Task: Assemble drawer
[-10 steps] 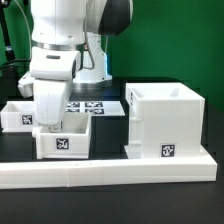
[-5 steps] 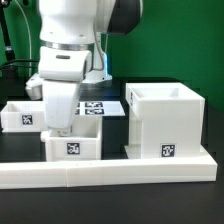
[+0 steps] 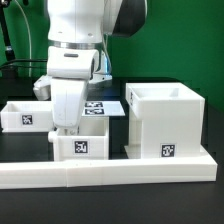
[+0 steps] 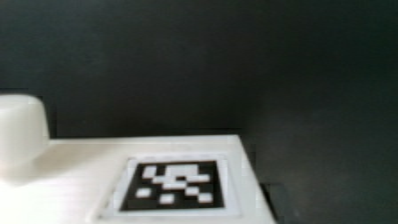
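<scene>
Glossy, rounded white arm; black joint; boxy white gripper

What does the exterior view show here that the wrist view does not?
Only the exterior view: the arm, its gripper down at the nearer tray, the second tray, the housing, the marker board and the border wall. Only the wrist view: one tag close up, and a blurred white shape I cannot identify. Both: white tagged plastic on the dark table.
</scene>
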`<action>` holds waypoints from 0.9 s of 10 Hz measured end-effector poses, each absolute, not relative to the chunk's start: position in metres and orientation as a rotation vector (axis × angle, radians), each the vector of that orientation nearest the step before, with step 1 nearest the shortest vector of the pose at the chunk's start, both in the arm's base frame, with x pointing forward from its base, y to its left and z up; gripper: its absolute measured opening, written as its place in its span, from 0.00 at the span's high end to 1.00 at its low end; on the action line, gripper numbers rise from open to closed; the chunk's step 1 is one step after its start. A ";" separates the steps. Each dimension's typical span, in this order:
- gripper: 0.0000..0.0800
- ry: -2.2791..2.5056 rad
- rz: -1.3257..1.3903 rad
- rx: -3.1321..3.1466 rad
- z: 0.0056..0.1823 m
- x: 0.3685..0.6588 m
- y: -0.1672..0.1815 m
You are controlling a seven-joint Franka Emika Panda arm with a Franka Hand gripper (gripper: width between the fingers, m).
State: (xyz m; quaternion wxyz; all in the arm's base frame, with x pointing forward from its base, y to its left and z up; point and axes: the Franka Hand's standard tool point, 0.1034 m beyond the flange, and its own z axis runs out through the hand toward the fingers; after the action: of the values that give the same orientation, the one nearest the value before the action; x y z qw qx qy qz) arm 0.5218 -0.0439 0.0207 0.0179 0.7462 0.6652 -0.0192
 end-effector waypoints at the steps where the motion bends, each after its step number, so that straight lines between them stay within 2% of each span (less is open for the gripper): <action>1: 0.95 2.074 -0.064 2.317 0.017 0.521 -0.042; 3: 0.95 2.064 -0.037 2.315 0.016 0.529 -0.028; 7: 0.95 2.048 -0.041 2.332 0.015 0.529 -0.028; 9: 0.95 2.101 -0.047 2.279 0.014 0.530 -0.018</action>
State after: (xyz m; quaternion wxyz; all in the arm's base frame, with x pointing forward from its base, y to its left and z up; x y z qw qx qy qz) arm 0.5304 -0.0177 0.0136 0.0206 0.7351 0.6775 -0.0153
